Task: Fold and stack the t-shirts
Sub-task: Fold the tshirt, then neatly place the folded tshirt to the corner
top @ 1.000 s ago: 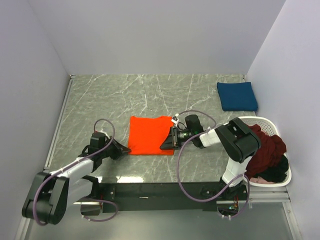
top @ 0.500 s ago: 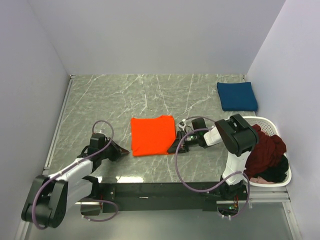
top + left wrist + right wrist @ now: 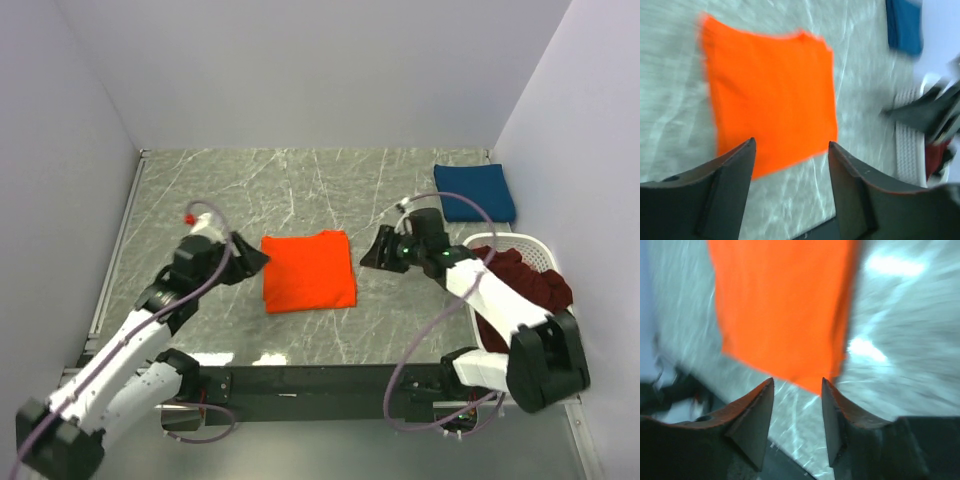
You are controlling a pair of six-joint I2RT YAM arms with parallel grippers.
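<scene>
Orange t-shirt [image 3: 308, 271]: folded, between left gripper [image 3: 260, 259] and right gripper [image 3: 370, 255] | both agape, empty | advice: pinch every layer, lift level

The grey-green, marble-patterned tabletop [image 3: 300, 190] carries 3 things. A bright orange cloth t-shirt [image 3: 308, 271], folded into a flat rectangle, lies near the middle, a little towards the near edge, its sides slightly askew to the table's edges. A navy blue cloth t-shirt [image 3: 474, 192], folded into a smaller flat rectangle, lies in the far right corner, well apart from the orange 1. A white oval plastic basket [image 3: 505, 238] stands at the right edge, just on the near side of the navy shirt.
</scene>
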